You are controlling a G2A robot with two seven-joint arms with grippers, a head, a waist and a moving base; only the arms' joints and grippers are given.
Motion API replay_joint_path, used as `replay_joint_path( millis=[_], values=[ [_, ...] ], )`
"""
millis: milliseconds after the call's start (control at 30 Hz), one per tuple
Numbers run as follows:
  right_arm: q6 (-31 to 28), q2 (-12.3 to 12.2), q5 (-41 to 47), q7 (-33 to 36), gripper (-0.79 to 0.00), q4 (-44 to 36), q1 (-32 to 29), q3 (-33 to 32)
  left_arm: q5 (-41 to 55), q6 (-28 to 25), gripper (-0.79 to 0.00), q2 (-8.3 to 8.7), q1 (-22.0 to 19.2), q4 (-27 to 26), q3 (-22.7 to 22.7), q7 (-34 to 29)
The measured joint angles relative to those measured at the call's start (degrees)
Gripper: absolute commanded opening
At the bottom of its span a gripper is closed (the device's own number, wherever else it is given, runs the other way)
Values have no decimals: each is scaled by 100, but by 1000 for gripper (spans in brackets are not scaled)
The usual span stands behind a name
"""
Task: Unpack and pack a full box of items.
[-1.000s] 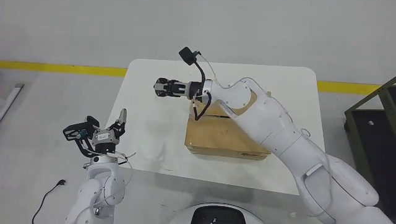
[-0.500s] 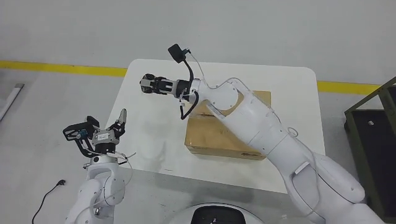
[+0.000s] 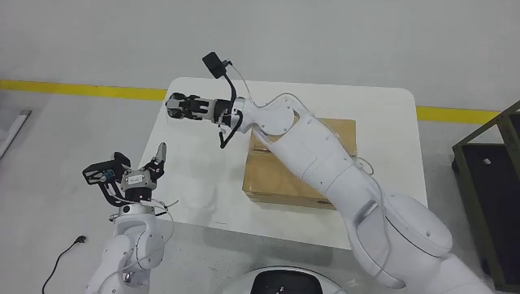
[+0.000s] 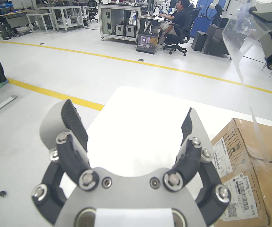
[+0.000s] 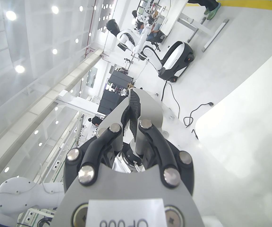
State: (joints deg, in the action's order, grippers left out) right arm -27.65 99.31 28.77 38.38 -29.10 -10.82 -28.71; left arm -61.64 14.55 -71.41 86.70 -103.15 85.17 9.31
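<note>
A brown cardboard box (image 3: 301,176) with labels on its side (image 4: 251,166) rests on the white table (image 3: 203,164). My right gripper (image 3: 175,105) hovers over the table's far left part, away from the box, its fingers pressed together (image 5: 132,95). It is shut on a clear strip of tape (image 4: 239,48) that hangs from it and runs down to the box's top edge. My left gripper (image 3: 145,160) stays at the table's near left edge, open with nothing between its pads (image 4: 128,109).
Bare tabletop (image 4: 164,105) lies between the left gripper and the box. A yellow floor line (image 3: 81,89) runs behind the table, and a dark metal rack (image 3: 487,164) stands off the table's right side.
The right gripper has travelled leftward away from the box, drawing the tape strip out with it. The left arm has stayed still.
</note>
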Motion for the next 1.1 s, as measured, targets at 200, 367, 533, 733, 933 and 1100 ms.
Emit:
replay_joint_path(
  millis=[200, 367, 533, 733, 933, 1100],
  values=[
    [87, 323, 80, 416, -206, 535, 122, 50, 0, 0, 0, 0, 0, 0, 0, 0],
    [280, 516, 45, 637, 0, 910, 244, 53, 0, 0, 0, 0, 0, 0, 0, 0],
    [344, 644, -121, 579, 0, 1205, 366, 35, 0, 0, 0, 0, 0, 0, 0, 0],
    [249, 710, -226, 530, 0, 1412, 435, -55, 0, 0, 0, 0, 0, 0, 0, 0],
    [81, 734, -345, 465, 0, 1479, 476, -152, 4, -17, 0, 0, 4, -4, -2, -9],
    [64, 748, -425, 459, 0, 1509, 468, -230, 332, -424, 0, -9, 97, -126, -13, -385]
  ],
)
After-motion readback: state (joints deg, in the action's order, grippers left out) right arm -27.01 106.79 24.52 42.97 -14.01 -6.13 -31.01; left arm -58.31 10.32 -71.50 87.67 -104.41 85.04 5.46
